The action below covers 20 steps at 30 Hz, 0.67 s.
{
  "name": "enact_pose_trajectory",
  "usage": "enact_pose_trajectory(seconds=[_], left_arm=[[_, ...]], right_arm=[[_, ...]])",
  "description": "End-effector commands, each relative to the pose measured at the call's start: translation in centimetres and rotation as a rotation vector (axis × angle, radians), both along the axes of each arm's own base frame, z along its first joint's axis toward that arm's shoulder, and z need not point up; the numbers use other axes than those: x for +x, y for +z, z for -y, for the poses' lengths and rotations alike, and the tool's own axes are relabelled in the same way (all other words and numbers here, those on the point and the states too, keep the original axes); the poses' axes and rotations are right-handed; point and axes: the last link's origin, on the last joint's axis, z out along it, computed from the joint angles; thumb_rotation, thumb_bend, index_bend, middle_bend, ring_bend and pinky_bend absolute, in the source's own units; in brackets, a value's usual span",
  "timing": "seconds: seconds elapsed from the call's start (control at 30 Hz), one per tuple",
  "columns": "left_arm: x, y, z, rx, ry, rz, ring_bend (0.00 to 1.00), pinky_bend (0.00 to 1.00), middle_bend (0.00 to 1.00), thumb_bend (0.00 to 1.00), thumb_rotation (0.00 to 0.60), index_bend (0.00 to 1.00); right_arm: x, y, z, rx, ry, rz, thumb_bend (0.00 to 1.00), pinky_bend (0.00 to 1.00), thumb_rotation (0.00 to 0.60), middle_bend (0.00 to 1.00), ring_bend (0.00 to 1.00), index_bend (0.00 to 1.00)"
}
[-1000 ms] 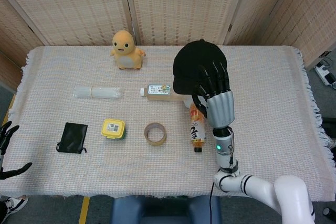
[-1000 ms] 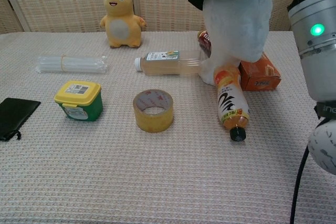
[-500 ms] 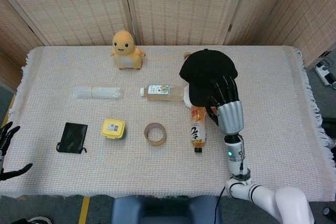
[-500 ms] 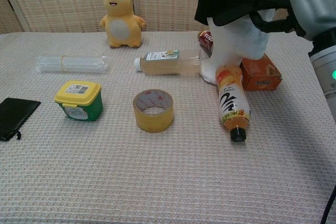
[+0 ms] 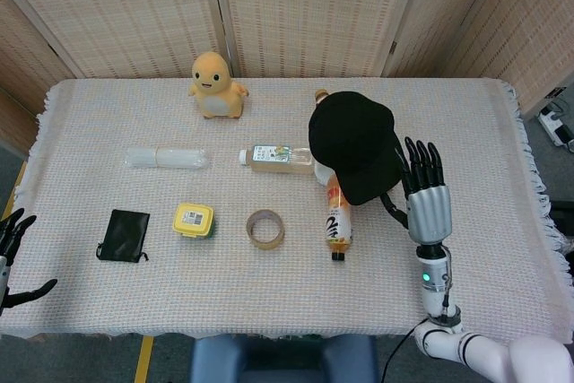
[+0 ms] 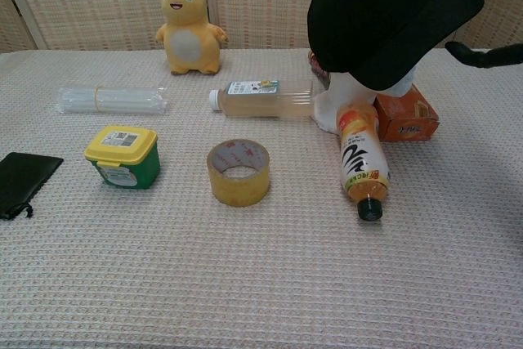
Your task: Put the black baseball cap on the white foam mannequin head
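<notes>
The black baseball cap (image 5: 352, 143) (image 6: 382, 7) sits on the white foam mannequin head (image 6: 337, 102), its brim pointing towards the front right. The cap hides most of the head; in the chest view only the neck and lower face show. My right hand (image 5: 424, 191) is just right of the brim, fingers spread, holding nothing. In the chest view only a dark fingertip (image 6: 484, 55) of it shows at the right edge. My left hand (image 5: 11, 260) hangs off the table's front left corner with its fingers apart.
An orange drink bottle (image 6: 362, 163) lies in front of the mannequin and an orange box (image 6: 408, 117) beside it. A tea bottle (image 6: 263, 97), tape roll (image 6: 239, 172), yellow-lidded tub (image 6: 122, 155), black pouch (image 6: 22, 181), clear tube (image 6: 110, 100) and yellow plush (image 6: 189, 26) lie to the left.
My right hand lowered the cap onto the mannequin head, let it go and drew back to the right and front. The left hand stayed put.
</notes>
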Motion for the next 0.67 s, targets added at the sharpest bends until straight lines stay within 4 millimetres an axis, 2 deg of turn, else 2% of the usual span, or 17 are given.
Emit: enact_pose_trajectory(seconds=[0.03,0.23,0.5,0.6,0.67], left_arm=[[0.1,-0.1,0.1,0.000,-0.003,-0.002,0.00,0.06,0.00,0.13,0.600,0.11],[0.2,-0.3,0.2,-0.004,-0.015,-0.022,0.00,0.06,0.00,0.13,0.600,0.11],[0.3,-1.2,0.0,-0.001,-0.014,-0.075,0.00,0.06,0.00,0.13,0.600,0.11],[0.7,-1.6,0.1,0.012,-0.040,-0.086,0.00,0.06,0.00,0.13,0.600,0.11],[0.9,-1.7,0.2,0.022,-0.059,-0.096,0.00,0.06,0.00,0.13,0.600,0.11]], right_arm=[[-2.1,2.0,-2.6,-0.006,-0.015,0.007,0.17,0.00,0.600,0.00,0.00,0.00],[-6.6,5.1,-7.3,0.020,-0.157,-0.017,0.16,0.00,0.600,0.00,0.00,0.00],[-11.5,7.2,-14.1,0.214,-0.456,-0.263,0.15,0.00,0.600,0.00,0.00,0.00],[-11.9,7.9,-14.9,0.294,-0.512,-0.295,0.15,0.00,0.600,0.00,0.00,0.00],[-11.3,8.6,-14.8,0.306,-0.505,-0.267,0.15,0.00,0.600,0.00,0.00,0.00]])
